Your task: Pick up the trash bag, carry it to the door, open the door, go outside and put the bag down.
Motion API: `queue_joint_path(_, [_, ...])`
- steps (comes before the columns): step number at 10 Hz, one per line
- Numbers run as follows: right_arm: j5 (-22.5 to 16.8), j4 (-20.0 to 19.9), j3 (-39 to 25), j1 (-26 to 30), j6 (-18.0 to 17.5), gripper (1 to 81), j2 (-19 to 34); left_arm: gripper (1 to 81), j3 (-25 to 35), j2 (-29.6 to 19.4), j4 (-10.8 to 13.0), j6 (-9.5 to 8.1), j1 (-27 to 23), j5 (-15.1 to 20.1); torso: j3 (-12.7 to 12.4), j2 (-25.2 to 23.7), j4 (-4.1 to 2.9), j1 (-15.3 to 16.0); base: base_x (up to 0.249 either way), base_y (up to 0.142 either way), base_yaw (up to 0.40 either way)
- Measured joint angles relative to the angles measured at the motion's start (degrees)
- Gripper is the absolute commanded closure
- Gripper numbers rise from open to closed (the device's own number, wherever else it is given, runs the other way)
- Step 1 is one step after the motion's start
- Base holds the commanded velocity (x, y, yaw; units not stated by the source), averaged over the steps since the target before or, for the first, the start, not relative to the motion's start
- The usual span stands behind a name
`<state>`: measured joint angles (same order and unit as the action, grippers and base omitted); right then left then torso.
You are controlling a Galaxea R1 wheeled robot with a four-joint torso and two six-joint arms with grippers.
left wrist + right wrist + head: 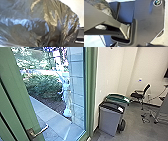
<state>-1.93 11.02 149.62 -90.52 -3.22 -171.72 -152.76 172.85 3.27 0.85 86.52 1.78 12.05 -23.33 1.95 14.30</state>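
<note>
The trash bag (53,21), dark, shiny and see-through, bulges large in the left wrist view. Its plastic gathers into a tight, creased knot low in that view, where my left gripper (43,43) is shut on it. Part of the same crinkled bag (102,8) shows in the right wrist view beyond the robot's own grey bar. In the head view, the green-framed door (23,94) stands close on the left. Its metal lever handle (40,131) points to the right. How my right gripper stands, I cannot tell.
Grey bin (110,119) and a green-lidded bin (116,98) stand by the wall right of the door frame (92,92). Farther back are a black chair (140,94) and cables on the floor. Through the glass show paving (50,118), bushes (41,84) and a pale, unclear upright shape (66,94).
</note>
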Motion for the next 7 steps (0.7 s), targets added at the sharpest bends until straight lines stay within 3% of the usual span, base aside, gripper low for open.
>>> queue_joint_path(7, [0.0, 0.0, 0.2, -0.1, 0.1, 1.0, 0.0, 81.1, 0.0, 0.0, 0.0, -0.04, 0.1, 0.0, 0.0, 0.0, 0.0, 0.0, 0.0, 0.0, 0.0])
